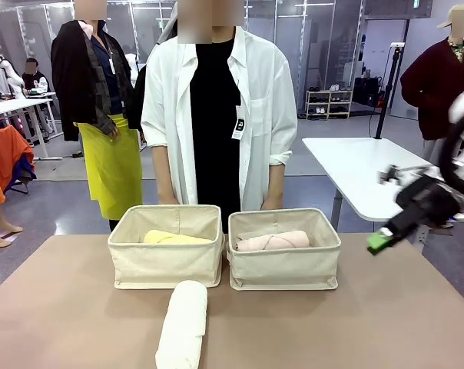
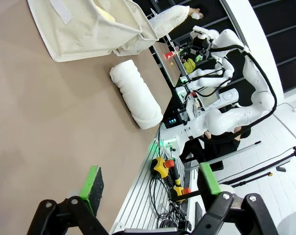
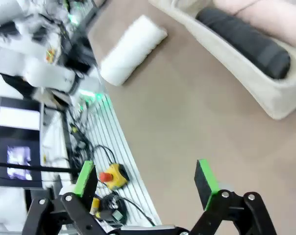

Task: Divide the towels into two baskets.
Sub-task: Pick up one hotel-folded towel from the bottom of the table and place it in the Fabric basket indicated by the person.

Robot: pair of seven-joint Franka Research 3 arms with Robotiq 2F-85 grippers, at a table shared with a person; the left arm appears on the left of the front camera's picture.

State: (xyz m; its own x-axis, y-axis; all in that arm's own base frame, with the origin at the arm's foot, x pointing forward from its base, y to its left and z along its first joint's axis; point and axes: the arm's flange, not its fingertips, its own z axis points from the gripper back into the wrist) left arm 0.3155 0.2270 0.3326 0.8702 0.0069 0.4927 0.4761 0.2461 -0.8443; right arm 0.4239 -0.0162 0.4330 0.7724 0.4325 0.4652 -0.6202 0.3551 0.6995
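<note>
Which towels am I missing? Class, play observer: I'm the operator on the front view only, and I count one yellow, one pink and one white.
Observer: The right wrist view shows a dark grey towel lying in the basket beside the pink towel.
Operator: Is the left hand holding anything?
Observer: No. In its wrist view the left hand is open over bare table, nothing between its pads.
Operator: And the right hand?
Observer: Its wrist view shows the right hand open and empty too.
</note>
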